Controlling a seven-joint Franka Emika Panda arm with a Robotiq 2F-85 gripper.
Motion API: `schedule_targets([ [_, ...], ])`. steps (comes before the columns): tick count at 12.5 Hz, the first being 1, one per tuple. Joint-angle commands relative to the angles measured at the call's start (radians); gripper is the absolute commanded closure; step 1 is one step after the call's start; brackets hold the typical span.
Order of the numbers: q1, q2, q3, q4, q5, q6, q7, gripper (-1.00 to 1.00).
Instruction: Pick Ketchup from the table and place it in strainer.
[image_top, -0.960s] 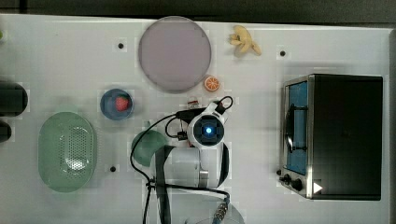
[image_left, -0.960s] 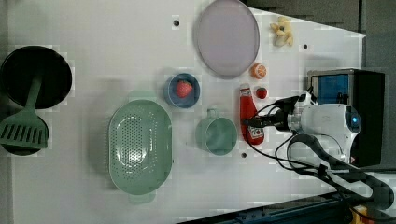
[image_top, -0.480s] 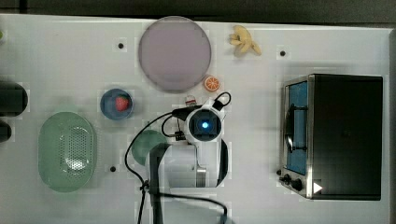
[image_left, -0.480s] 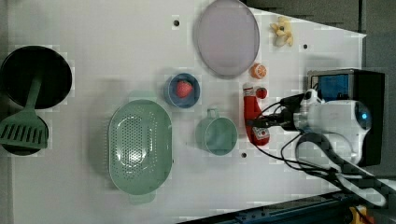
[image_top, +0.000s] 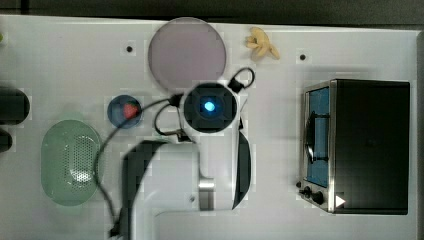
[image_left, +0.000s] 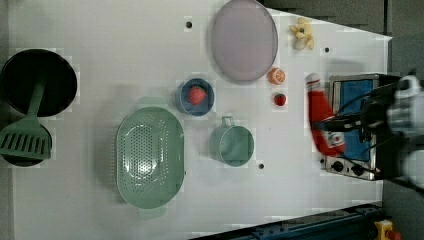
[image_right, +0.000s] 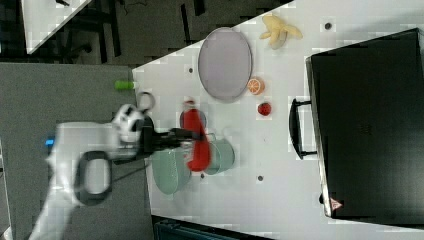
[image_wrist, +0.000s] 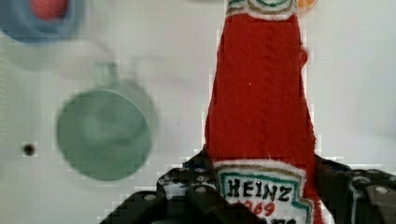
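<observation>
The Ketchup (image_left: 321, 116), a red bottle with a white cap and label, hangs above the table (image_left: 100, 40), gripped near its labelled end. My gripper (image_left: 334, 126) is shut on it. In the right view the Ketchup (image_right: 196, 142) sits at the end of the gripper (image_right: 186, 135), over the green mug. The wrist view has the Ketchup (image_wrist: 259, 93) running away from the gripper (image_wrist: 266, 191), with dark fingers (image_wrist: 201, 189) on either side of the label. The pale green strainer (image_left: 150, 156) lies at the left view's left, well apart; it is the strainer (image_top: 70, 161) at the top view's left.
A green mug (image_left: 231, 145) stands between strainer and gripper. A blue bowl with a strawberry (image_left: 195, 95), a lilac plate (image_left: 244, 39), an orange slice (image_left: 276, 76) and a small red fruit (image_left: 280, 99) lie nearby. A black oven (image_top: 367, 145) is at the top view's right. A pan and spatula (image_left: 30, 110) are at the left view's left.
The arm has risen with the Ketchup in its grip: the wrist looks larger in the top view, and the bottle has shifted towards the left view's right, off the table.
</observation>
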Motion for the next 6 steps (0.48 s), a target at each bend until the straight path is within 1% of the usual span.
schedule_targets([
  [1,0.019,-0.006,0.083,0.092,0.039,-0.105,0.049,-0.20],
  [3,0.034,-0.005,0.152,0.120,0.062,-0.126,0.140,-0.20],
  [6,0.059,0.003,0.276,0.122,0.068,-0.121,0.373,-0.20],
])
